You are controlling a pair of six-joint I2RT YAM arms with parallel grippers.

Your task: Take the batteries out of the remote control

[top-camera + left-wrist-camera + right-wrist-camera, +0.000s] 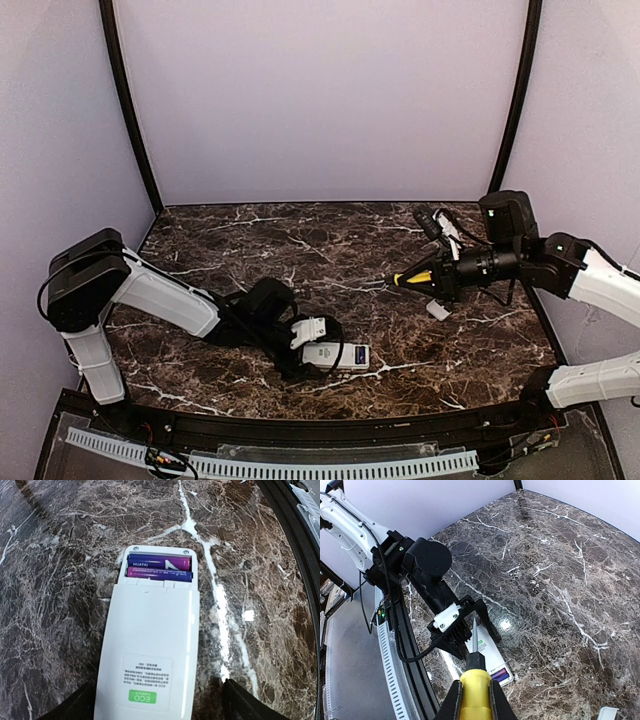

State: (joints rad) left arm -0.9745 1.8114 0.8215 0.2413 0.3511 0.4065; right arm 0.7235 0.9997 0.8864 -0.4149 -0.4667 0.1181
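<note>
The remote control (pixel 150 645) lies back up on the marble table, its compartment uncovered at the far end. Two purple batteries (pixel 160 567) sit side by side in it. My left gripper (pixel 160 707) is open, with a dark fingertip (pixel 250 705) on each side of the remote's near end and a gap to the casing. In the top view the remote control (pixel 345 356) lies near the front edge with the left gripper (pixel 310 340) over it. My right gripper (pixel 475 687) is shut on a yellow-handled screwdriver (pixel 476 695), held above the table and pointing left, past the remote control (pixel 490 655) and batteries (pixel 501 675).
A small white cover piece (pixel 437 310) lies on the table below the right gripper (pixel 420 278), also showing as the cover piece (pixel 609 712) in the right wrist view. The table's black front rim (pixel 300 540) runs close to the remote. Pale walls enclose the table (pixel 300 250).
</note>
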